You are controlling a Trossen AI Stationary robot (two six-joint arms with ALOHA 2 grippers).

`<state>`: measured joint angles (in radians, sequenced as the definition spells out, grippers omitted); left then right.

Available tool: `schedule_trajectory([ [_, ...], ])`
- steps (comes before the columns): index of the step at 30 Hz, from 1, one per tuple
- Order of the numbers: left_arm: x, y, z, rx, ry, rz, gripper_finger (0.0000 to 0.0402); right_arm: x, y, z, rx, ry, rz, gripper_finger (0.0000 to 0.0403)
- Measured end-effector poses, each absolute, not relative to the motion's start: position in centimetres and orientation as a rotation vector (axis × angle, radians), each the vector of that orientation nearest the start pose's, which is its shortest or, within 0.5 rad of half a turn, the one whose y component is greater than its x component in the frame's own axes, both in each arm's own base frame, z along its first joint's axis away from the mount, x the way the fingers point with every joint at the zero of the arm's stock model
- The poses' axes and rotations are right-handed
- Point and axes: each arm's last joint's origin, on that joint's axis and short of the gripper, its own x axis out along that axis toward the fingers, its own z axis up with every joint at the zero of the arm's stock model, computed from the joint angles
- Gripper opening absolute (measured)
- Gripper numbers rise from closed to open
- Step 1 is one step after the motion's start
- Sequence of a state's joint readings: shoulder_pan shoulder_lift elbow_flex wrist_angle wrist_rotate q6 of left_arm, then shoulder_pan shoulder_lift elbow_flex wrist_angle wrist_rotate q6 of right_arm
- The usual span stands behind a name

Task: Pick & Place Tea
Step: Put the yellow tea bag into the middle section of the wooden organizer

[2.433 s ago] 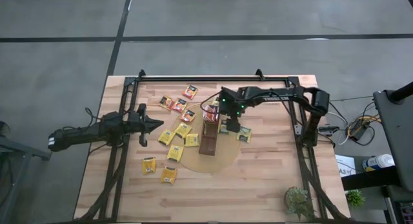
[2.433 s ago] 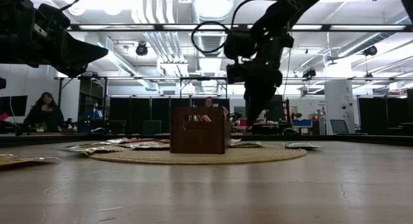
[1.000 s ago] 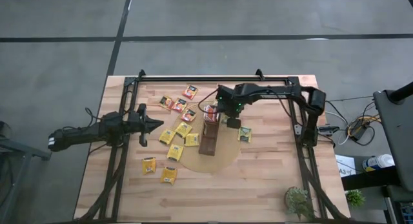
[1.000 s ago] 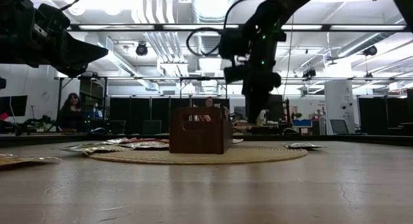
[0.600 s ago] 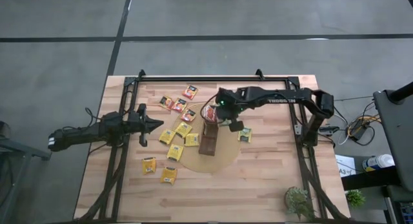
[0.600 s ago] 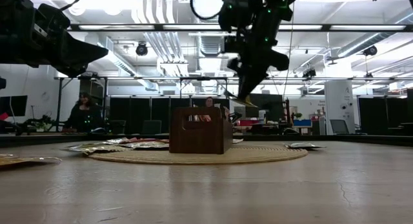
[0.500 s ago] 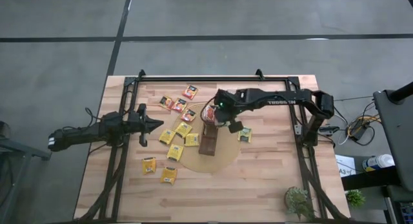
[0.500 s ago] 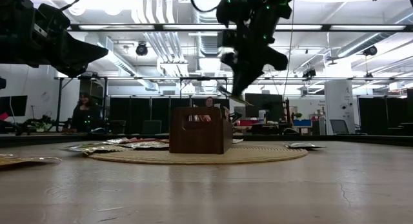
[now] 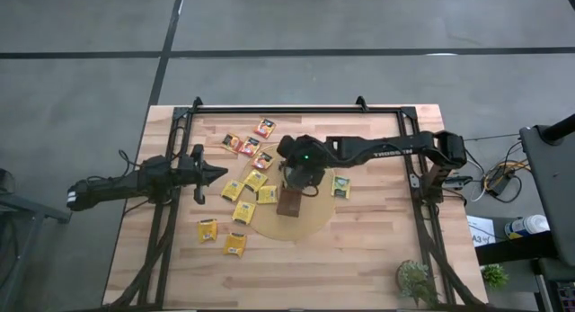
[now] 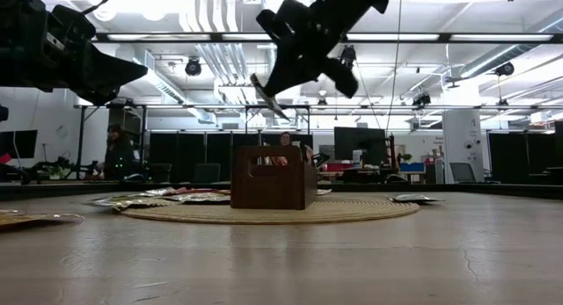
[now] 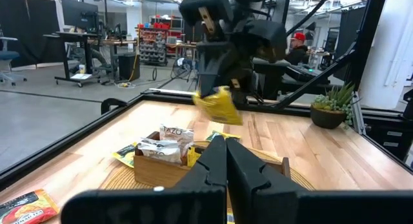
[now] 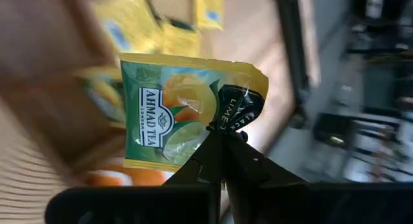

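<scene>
Right wrist view alone identifies the held item: the right gripper (image 12: 222, 135) has its fingers pinched fully together on the edge of a green-and-yellow tea sachet (image 12: 174, 114) printed with citrus fruit. The low view shows that sachet (image 10: 262, 92) hanging tilted in the air, above and clear of the dark-brown tray (image 10: 273, 177), which the high view cannot confirm because the right arm covers the spot. The high view places the right gripper (image 9: 301, 168) over the far end of the tray (image 9: 289, 202), which rests on the round tan disc (image 9: 310, 224). Loose sachets (image 9: 244, 195) lie scattered on the table (image 9: 377, 258) toward the left arm's side. The left gripper (image 9: 220, 173) waits near the table's left edge, fingers together, holding nothing. A potted plant (image 9: 416, 280) stands at the near right corner.
</scene>
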<state>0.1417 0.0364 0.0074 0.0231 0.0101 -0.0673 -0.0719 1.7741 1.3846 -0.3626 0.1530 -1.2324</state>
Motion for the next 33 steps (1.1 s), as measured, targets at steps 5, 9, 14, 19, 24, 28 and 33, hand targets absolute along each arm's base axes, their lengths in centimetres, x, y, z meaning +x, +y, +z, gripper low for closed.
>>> schedule_trajectory([
  [5,9.9,1.4,16.5,-0.068,0.002,0.132,0.0000,39.4,-3.3,25.3,-1.246,0.742,0.247,0.0008],
  [9,9.9,1.4,16.5,-0.068,0.001,0.131,0.0000,39.1,-3.2,24.2,-1.247,0.744,0.254,0.0008],
  [14,9.9,1.4,16.5,-0.068,0.001,0.132,0.0000,38.5,-3.1,23.3,-1.248,0.737,0.259,0.0008],
  [19,9.9,1.4,16.5,-0.068,0.001,0.131,0.0000,37.7,-3.0,23.2,-1.278,0.642,0.274,0.0008],
  [24,9.9,1.4,16.5,-0.068,0.001,0.132,0.0000,37.1,-3.1,22.0,-1.309,0.589,0.277,0.0008],
  [28,9.9,1.4,16.5,-0.068,0.001,0.132,0.0000,36.8,-3.6,21.3,-1.336,0.562,0.292,0.0008],
  [33,9.9,1.4,16.5,-0.068,0.001,0.132,0.0000,36.4,-3.9,20.5,-1.327,0.545,0.293,0.0008],
])
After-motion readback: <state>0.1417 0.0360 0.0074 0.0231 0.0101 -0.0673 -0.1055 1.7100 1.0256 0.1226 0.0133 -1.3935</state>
